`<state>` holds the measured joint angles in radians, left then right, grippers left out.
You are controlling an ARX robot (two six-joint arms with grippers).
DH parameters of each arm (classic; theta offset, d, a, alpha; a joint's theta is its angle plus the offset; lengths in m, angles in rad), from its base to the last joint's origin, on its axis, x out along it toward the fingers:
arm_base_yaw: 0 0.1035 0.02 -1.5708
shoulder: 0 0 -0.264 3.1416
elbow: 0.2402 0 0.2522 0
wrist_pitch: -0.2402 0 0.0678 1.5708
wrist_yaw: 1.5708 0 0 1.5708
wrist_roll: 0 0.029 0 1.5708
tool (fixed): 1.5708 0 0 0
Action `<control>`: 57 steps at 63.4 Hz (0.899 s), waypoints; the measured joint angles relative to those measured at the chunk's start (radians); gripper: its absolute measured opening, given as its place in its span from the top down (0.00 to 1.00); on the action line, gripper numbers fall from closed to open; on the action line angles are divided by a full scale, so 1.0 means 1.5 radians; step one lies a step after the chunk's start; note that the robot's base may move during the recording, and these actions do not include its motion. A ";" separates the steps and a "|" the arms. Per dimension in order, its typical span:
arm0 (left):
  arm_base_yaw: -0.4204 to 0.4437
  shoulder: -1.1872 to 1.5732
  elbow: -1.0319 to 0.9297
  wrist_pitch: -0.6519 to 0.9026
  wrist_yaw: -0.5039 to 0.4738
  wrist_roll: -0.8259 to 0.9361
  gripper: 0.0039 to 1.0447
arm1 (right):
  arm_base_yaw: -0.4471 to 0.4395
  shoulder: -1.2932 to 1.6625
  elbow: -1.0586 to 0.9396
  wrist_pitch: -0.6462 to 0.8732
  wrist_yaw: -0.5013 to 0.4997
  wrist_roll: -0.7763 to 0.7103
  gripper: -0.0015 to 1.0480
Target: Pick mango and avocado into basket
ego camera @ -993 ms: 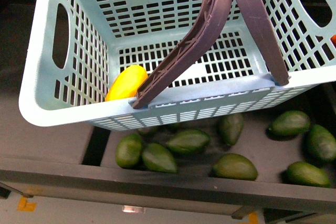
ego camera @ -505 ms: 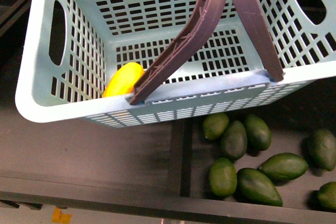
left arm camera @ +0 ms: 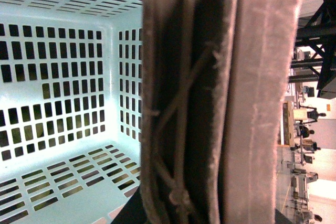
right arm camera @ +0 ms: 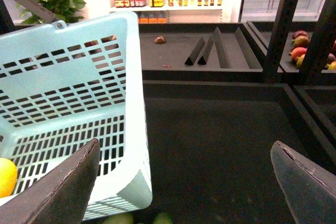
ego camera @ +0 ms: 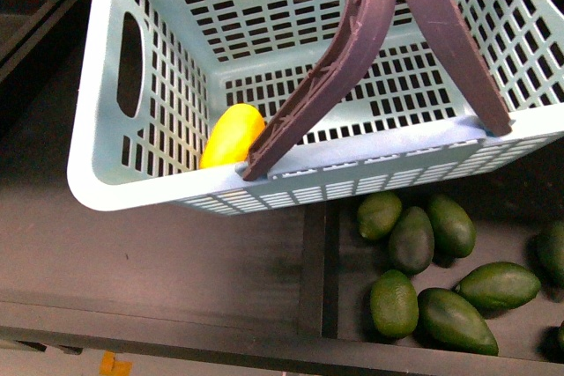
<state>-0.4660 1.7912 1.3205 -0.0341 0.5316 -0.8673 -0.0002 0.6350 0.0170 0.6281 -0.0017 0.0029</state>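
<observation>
Front view shows the basket [ego camera: 106, 191] over a dark shelf [ego camera: 176, 261], its brown handles [ego camera: 352, 50] swung up together. The mango [ego camera: 231, 134] lies inside against the near wall by the left corner, and the avocados [ego camera: 411, 239] lie in a shelf bin below, outside it. Those handles fill the left wrist view, so the left gripper's jaws cannot be told, while the right gripper [right arm camera: 185, 145] has its jaws spread wide, holding nothing.

The mango [ego camera: 231, 134] lies in the basket [ego camera: 159, 195], in its near left corner, against the near wall. The avocados [ego camera: 414, 239] lie in a tray [ego camera: 352, 281] under the basket, at the near right, several touching each other.
</observation>
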 joint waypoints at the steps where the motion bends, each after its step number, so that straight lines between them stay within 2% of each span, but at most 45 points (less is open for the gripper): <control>1: -0.001 0.000 0.000 0.000 0.001 -0.001 0.87 | 0.000 0.000 0.000 0.000 0.001 0.000 0.08; 4: -0.003 0.000 0.000 0.000 0.002 -0.002 0.87 | 0.000 0.000 0.000 0.000 0.001 0.000 0.08; 6: -0.003 0.000 0.000 0.000 0.002 -0.004 0.87 | 0.007 0.006 0.012 -0.048 0.036 0.019 0.08; 8: -0.003 0.000 0.000 0.000 0.002 -0.005 0.87 | 0.010 0.019 0.043 -0.142 0.082 0.063 0.08; 9: -0.003 0.000 0.000 0.000 0.000 -0.005 0.87 | 0.002 0.046 0.078 -0.229 0.121 0.103 0.08; 11: -0.002 0.000 0.000 0.000 -0.005 -0.006 0.87 | -0.020 0.094 0.118 -0.311 0.133 0.145 0.08; 13: -0.002 0.000 0.000 0.000 -0.007 -0.005 0.87 | -0.048 0.147 0.138 -0.336 0.120 0.175 0.08; 22: 0.003 0.000 0.000 0.000 -0.012 -0.002 0.87 | -0.152 0.314 0.182 -0.254 0.007 0.173 0.08; 29: 0.002 0.000 0.000 0.000 -0.008 -0.001 0.87 | -0.237 0.444 0.229 -0.176 -0.070 0.108 0.08; 35: 0.002 0.000 0.000 0.000 -0.005 -0.003 0.87 | -0.303 0.576 0.271 -0.114 -0.089 0.007 0.08; 44: 0.002 0.000 0.000 0.000 -0.005 -0.004 0.87 | -0.381 0.757 0.333 -0.096 -0.101 -0.163 0.08; 57: 0.002 0.000 0.000 0.000 -0.006 -0.004 0.87 | -0.416 0.908 0.388 -0.134 -0.151 -0.315 0.08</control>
<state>-0.4629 1.7912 1.3205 -0.0341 0.5220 -0.8730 -0.6247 1.9976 0.5987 0.4278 -0.2283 -0.4694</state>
